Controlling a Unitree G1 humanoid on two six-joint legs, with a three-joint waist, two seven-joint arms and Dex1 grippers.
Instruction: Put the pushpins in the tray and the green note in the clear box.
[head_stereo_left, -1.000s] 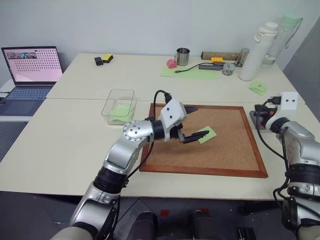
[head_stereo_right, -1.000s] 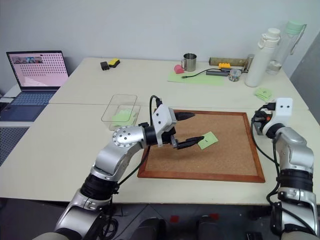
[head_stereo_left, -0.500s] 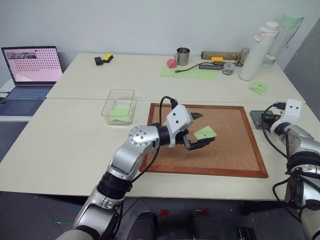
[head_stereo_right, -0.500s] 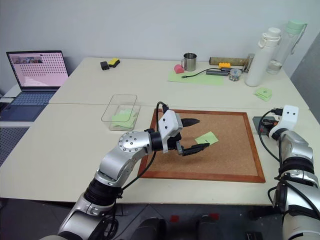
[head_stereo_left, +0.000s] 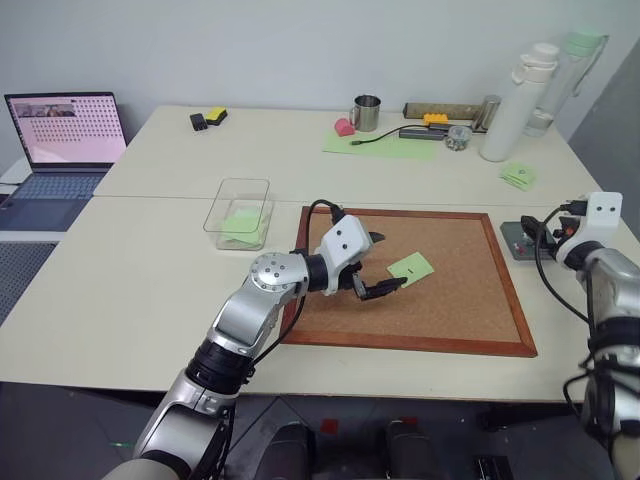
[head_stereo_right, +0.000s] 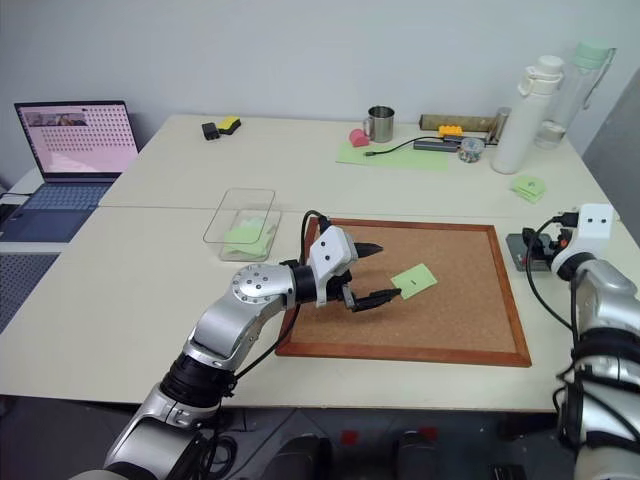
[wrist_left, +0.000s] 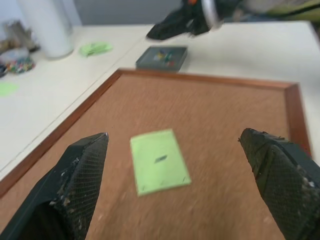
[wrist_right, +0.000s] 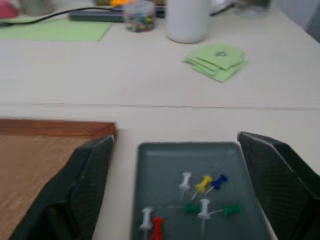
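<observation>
Pale tabletops (head_stereo_left: 150, 290) run across the frame under a plain grey wall, with an open laptop (head_stereo_left: 62, 140) at the far left edge. Right of it, toward the upper middle, the clear box (head_stereo_left: 239, 211) sits on the table with a green sheet already lying inside. Just right of the box begins the corkboard (head_stereo_left: 440, 320), its wood frame filling the centre of the frame. The left gripper (head_stereo_left: 385, 264) reaches over the board's left half, jaws spread wide and holding nothing, pointing at the green note (head_stereo_left: 410, 265); in the left wrist view the note lies flat on the cork between the two fingers (wrist_left: 75, 175), apart from both. Whether a pin holds the note down I cannot tell; a small dark mark sits at its middle.

Along the back edge, at the upper middle, stand a metal mug (head_stereo_left: 365, 112), a large pale-green sheet (head_stereo_left: 385, 145) and a white bottle (head_stereo_left: 512, 102); a small stack of green notes (head_stereo_left: 517, 175) lies further right. At the right side of the frame, just off the board's frame, sits the tray (wrist_right: 150, 200), and in it the pushpins (wrist_right: 200, 197): white, yellow, blue, green and red ones lying loose together. The right gripper (wrist_right: 175, 195) hovers at the tray with its jaws parted to either side, gripping nothing.
</observation>
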